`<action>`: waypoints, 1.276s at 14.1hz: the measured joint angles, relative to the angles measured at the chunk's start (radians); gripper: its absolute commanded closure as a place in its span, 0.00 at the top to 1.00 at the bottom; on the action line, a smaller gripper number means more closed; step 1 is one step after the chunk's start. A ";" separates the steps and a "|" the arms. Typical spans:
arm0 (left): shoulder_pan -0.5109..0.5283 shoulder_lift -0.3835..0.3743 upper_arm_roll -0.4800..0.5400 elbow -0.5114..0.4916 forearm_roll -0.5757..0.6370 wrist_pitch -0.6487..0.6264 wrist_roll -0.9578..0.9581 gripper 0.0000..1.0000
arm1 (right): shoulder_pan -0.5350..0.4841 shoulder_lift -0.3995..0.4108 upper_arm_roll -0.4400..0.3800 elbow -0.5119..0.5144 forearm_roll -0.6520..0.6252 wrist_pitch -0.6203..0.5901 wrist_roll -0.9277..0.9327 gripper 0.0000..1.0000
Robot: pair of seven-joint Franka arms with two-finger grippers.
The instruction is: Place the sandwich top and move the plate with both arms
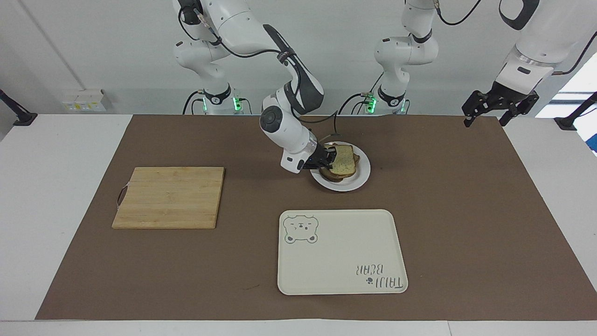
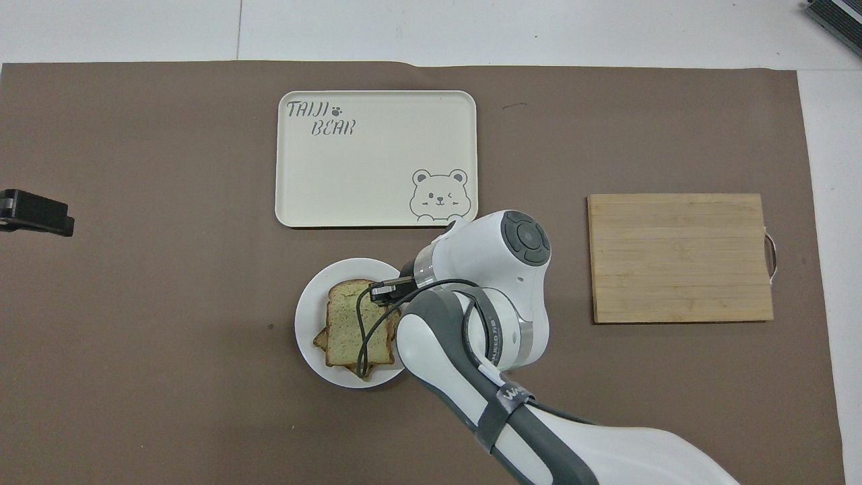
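Observation:
The sandwich top (image 1: 344, 158) (image 2: 347, 323), a pale speckled slice with a brown crust, lies over a darker bread slice (image 1: 329, 176) (image 2: 322, 339) on the small white plate (image 1: 364, 175) (image 2: 306, 316). My right gripper (image 1: 329, 160) (image 2: 387, 291) is shut on the top slice's edge at the plate's rim toward the right arm's end. The slice is slightly tilted in the grip. My left gripper (image 1: 485, 121) (image 2: 37, 213) hangs open and waits in the air over the mat's corner at the left arm's end, holding nothing.
A cream rectangular tray with a bear drawing (image 1: 343, 280) (image 2: 377, 202) lies farther from the robots than the plate. A wooden cutting board (image 1: 169, 197) (image 2: 680, 257) sits toward the right arm's end. A brown mat (image 1: 466, 210) covers the table.

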 measured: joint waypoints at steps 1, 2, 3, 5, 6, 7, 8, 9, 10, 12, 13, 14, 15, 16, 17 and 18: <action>0.000 0.000 0.000 0.000 0.000 0.000 0.000 1.00 | 0.000 0.000 0.000 0.000 0.000 0.000 0.025 0.00; 0.000 0.000 0.000 0.000 0.000 0.000 0.000 1.00 | 0.001 0.000 0.000 0.000 0.000 0.000 0.046 0.00; 0.000 0.000 0.000 0.000 0.000 0.000 0.000 1.00 | 0.001 0.000 0.001 -0.001 0.000 0.000 0.059 0.00; 0.000 0.000 0.000 0.000 0.000 0.000 0.000 1.00 | 0.001 0.000 0.001 -0.009 0.000 0.000 0.064 0.16; 0.000 0.000 0.000 0.000 0.000 0.000 0.000 1.00 | 0.001 0.000 0.001 -0.012 0.000 0.000 0.065 0.68; 0.000 0.000 0.000 0.000 0.000 0.000 0.000 1.00 | 0.001 0.000 0.000 -0.013 0.000 0.000 0.065 1.00; 0.000 0.000 0.000 0.000 0.000 0.000 0.000 1.00 | 0.001 0.000 -0.001 -0.014 0.000 0.000 0.065 1.00; 0.000 0.000 0.000 0.000 0.000 0.000 0.000 1.00 | 0.001 0.000 -0.003 -0.014 0.000 0.001 0.065 1.00; 0.000 0.000 0.000 0.000 0.000 0.000 0.000 1.00 | 0.000 0.000 -0.007 -0.014 0.000 0.003 0.065 1.00; 0.000 0.000 0.000 0.000 0.000 0.000 0.000 1.00 | -0.006 0.000 -0.015 -0.014 -0.022 0.013 0.065 1.00; 0.000 0.000 0.000 0.000 0.000 0.000 0.000 1.00 | -0.012 0.000 -0.020 -0.013 -0.063 0.021 0.065 1.00; 0.000 0.000 0.000 0.000 0.000 0.000 0.000 1.00 | -0.024 0.000 -0.022 -0.011 -0.117 0.026 0.065 1.00; 0.000 0.000 0.000 0.000 0.000 0.000 0.000 1.00 | -0.045 -0.003 -0.023 -0.007 -0.176 0.028 0.065 1.00; 0.000 0.000 0.000 0.000 0.000 0.000 0.000 1.00 | -0.067 -0.010 -0.023 -0.004 -0.217 0.028 0.065 1.00; 0.000 0.000 0.000 0.000 0.000 0.000 0.000 1.00 | -0.090 -0.021 -0.024 -0.003 -0.245 0.028 0.067 1.00; 0.000 0.000 0.000 0.000 0.000 0.000 0.000 1.00 | -0.118 -0.035 -0.025 -0.003 -0.270 0.028 0.068 1.00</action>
